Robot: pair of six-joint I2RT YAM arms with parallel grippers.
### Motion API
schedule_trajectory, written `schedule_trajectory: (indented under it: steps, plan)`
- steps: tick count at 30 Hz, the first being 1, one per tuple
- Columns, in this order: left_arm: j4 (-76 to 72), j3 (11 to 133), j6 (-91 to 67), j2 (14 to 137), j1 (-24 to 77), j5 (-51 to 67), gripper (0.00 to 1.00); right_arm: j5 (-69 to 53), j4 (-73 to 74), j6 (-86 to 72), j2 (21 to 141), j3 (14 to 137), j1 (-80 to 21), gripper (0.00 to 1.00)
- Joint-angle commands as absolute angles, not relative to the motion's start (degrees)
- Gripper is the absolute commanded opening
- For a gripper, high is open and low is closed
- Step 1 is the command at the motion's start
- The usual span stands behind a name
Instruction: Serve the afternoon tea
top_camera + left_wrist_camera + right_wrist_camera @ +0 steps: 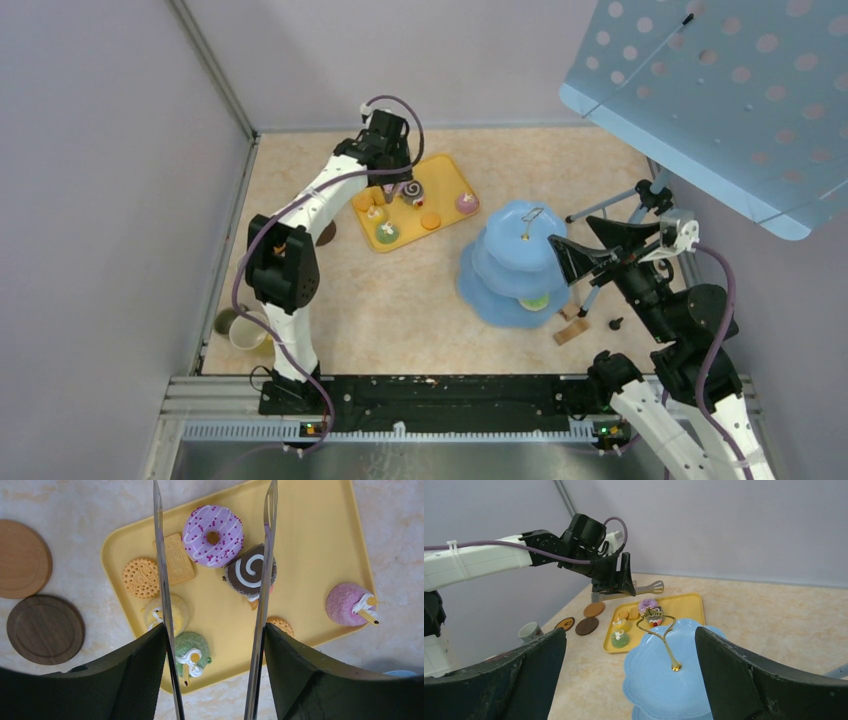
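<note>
My left gripper (215, 630) holds long metal tongs (160, 565), one blade lying along each finger, spread wide. It hovers over the yellow tray (310, 540). In the left wrist view a purple donut (213, 536) and a chocolate swirl cupcake (248, 571) show between the blades. Pink (345, 604), green (192, 650) and yellow (172, 611) cupcakes and orange biscuits (140, 577) also lie on the tray. My right gripper (629, 632) stands open above the pale-blue stand (659, 675), holding nothing. A green treat (535, 300) sits on the stand's lowest tier.
Two brown coasters (45, 629) lie left of the tray. Mugs (245, 330) stand at the table's left front edge. A small wooden block (570, 333) and a tripod (625, 205) are right of the stand. A blue perforated panel (720, 90) overhangs the back right.
</note>
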State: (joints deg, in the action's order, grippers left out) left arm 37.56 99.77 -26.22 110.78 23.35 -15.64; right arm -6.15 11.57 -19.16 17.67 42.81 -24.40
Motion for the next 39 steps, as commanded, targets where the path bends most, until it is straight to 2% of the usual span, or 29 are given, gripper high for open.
schedule_trajectory:
  steps: [1,8,21,33,39]
  plan:
    - [37.18,100.09,-30.04,111.67,23.38,-13.94,0.73,-6.86,9.13,-19.46,17.07,43.64,-23.91,0.98]
    - [36.12,97.68,-31.84,112.08,23.38,-11.07,0.67,-6.98,9.43,-19.62,16.98,43.59,-23.93,0.98]
    - [35.96,96.11,-32.20,112.43,23.23,-14.04,0.64,-6.95,9.32,-19.94,16.52,43.11,-23.95,0.98]
    - [36.17,95.00,-31.17,113.14,23.12,-11.94,0.61,-7.28,8.31,-20.64,16.98,42.20,-23.98,0.98]
    - [36.43,96.76,-28.82,113.22,23.01,-12.53,0.52,-7.22,8.45,-20.70,16.97,42.77,-23.94,0.98]
